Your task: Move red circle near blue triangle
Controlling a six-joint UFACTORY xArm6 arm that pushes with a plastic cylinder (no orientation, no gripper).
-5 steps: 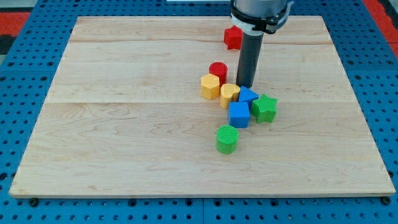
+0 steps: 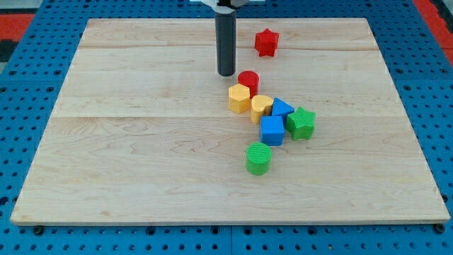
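The red circle is a short red cylinder near the board's middle, just above the yellow blocks. The blue triangle lies down and to its right, wedged between a yellow heart-like block, a blue cube and a green star. A small gap separates the red circle from the blue triangle. My tip rests on the board just left of the red circle and slightly above it, close but apart.
A yellow block touches the red circle's lower left. A green cylinder stands below the cluster. A red star sits near the board's top edge. The wooden board lies on a blue pegboard.
My tip has moved from the right of the red circle, by the blue triangle, up and to the left, ending at the circle's upper left. The blocks have not moved.
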